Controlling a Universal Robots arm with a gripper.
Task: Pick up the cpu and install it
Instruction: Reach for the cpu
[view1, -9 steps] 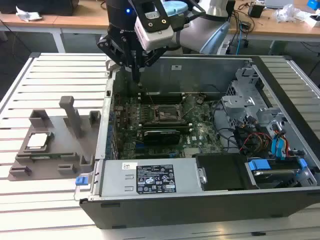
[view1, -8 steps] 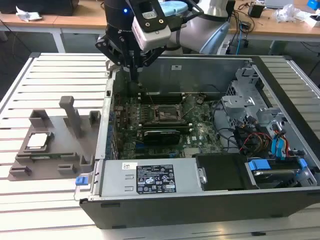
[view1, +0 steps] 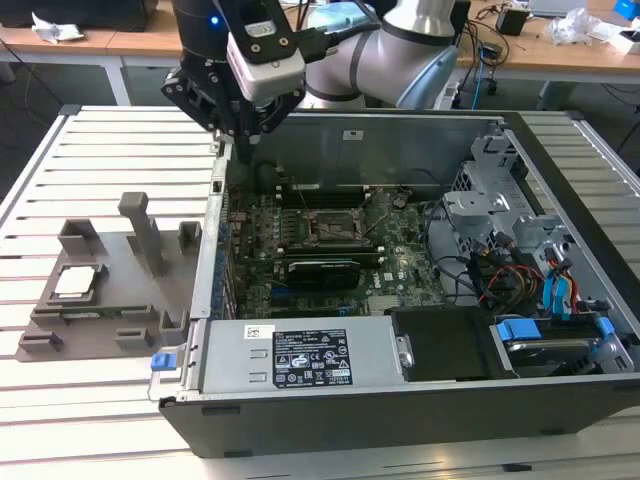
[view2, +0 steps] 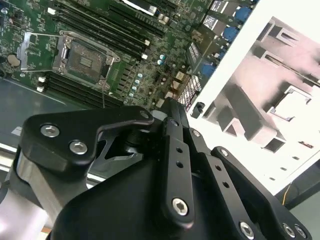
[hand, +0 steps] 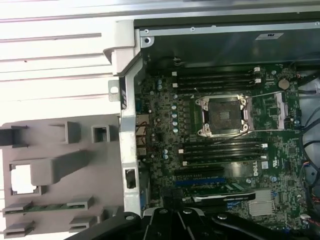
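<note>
Wooden desks (view1: 100, 45) run along the back of the room, and in front of them a white slatted table (view1: 110, 130) carries an open computer case (view1: 400, 420) lying on its side. A grey tray (view1: 100, 330) with upright posts sits just beside the case, on the exterior view's left. The cpu (view1: 80, 282) lies flat in a square recess of that tray, its pale top facing up. In the first wrist view it shows as a white square (hand: 22, 178) in the same recess, outside the case wall. Inside the case the green motherboard (view1: 300, 265) lies exposed. Its socket (view1: 335, 228) is near the middle of the board, a metal frame around a dark centre, with rows of black memory slots (hand: 220, 150) on both sides. A silver power supply (view1: 300, 360) with a label fills the near edge of the case, and a drive cage (view1: 500, 200) with cables and blue clips sits on the exterior view's right. The silver-grey arm (view1: 400, 40) reaches in from the back. Its black gripper (view1: 243, 135) hangs over the far corner of the case on the tray's side, well apart from the cpu and above the level of the board. It is clenched, with nothing in it.
</note>
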